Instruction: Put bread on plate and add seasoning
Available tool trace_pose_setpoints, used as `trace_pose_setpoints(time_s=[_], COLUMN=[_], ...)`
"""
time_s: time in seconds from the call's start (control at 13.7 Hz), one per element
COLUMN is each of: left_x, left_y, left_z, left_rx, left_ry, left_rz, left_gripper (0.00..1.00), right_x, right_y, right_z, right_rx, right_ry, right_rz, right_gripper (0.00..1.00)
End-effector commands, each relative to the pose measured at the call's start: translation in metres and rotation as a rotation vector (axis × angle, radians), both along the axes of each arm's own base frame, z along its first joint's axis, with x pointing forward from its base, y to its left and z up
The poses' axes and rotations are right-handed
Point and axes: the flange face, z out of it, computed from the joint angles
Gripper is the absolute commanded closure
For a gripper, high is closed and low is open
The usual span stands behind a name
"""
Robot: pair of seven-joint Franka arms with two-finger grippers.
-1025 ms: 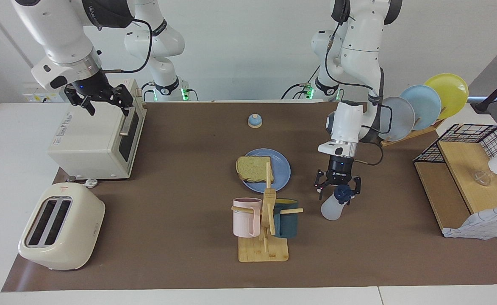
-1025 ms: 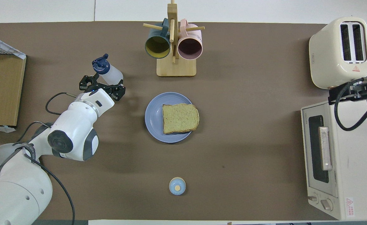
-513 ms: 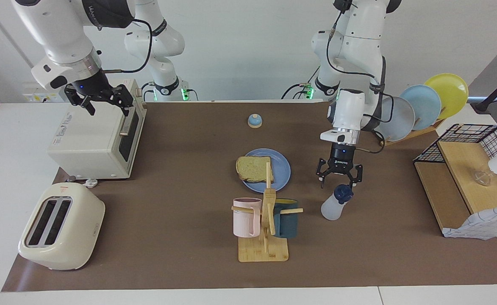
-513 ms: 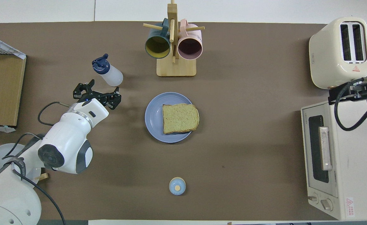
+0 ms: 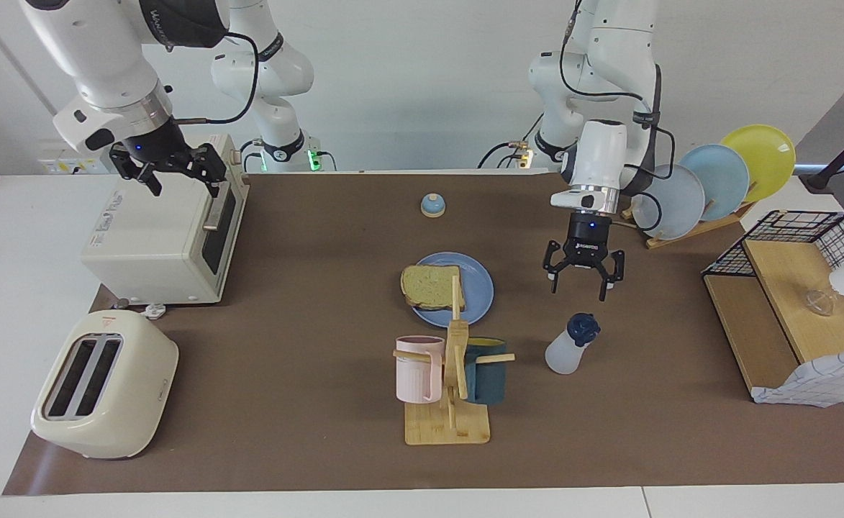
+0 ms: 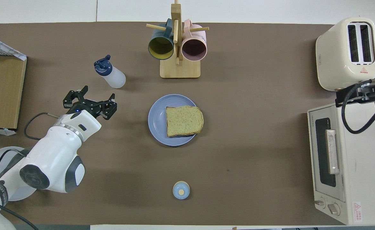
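The left gripper [image 5: 583, 283] has risen off the seasoning [image 5: 569, 347], jaws wide and empty; the bread [image 5: 432, 287] lies on the plate [image 5: 481, 286]. The right gripper [image 5: 170, 173] waits over the toaster oven [image 5: 159, 241] at the right arm's end, jaws spread, empty.

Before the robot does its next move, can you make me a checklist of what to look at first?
1. Bread lying on the blue plate: ok.
2. Seasoning bottle standing on the table with its cap on: ok.
3. Left claw open, holding nothing, over bare table: ok.
4. Left claw apart from the bottle: ok.
5. Right claw open, waiting above the toaster oven: ok.
6. Seasoning on the bread: cannot tell.
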Motion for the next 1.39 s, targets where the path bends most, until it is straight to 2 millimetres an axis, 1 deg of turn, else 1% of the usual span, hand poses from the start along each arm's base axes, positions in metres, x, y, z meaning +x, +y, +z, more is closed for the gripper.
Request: trace_pose_setpoints(time_s=[0.0,0.15,0.37,0.51,0.66,0.81,1.03,1.17,1.32], left_x=[-0.017,-0.017,-0.016,-0.011,-0.004,0.000,0.001,0.004,0.008], left_y=[0.009,0.013,0.012,0.014,0.012,0.014,0.017,0.018,0.026], left_z=[0.051,0.081,0.121,0.147,0.183,0.211,0.246,0.264,0.278], left_rx=[0.022,0.027,0.041,0.053,0.073,0.086,0.113,0.129,0.146], left_ry=[0.064,0.089,0.133,0.175,0.229,0.277,0.383,0.472,0.562], left_rz=[0.001,0.009,0.009,0.015,0.016,0.023,0.031,0.039,0.059], left_gripper=[0.00,0.00,0.00,0.00,0.00,0.00,0.00,0.00,0.00], right_x=[-0.003,-0.003,-0.003,-0.003,-0.003,-0.003,-0.003,-0.003,-0.003], right_y=[-0.003,-0.003,-0.003,-0.003,-0.003,-0.003,-0.003,-0.003,-0.003], right_z=[0.000,0.000,0.000,0.000,0.000,0.000,0.000,0.000,0.000], right_rx=[0.022,0.022,0.022,0.022,0.022,0.022,0.022,0.022,0.022], right_ry=[-0.001,-0.003,-0.003,-0.003,-0.003,-0.003,-0.003,-0.003,-0.003], right_rz=[0.016,0.016,0.016,0.016,0.016,0.016,0.016,0.016,0.016], right_gripper=[0.00,0.00,0.00,0.00,0.00,0.00,0.00,0.00,0.00])
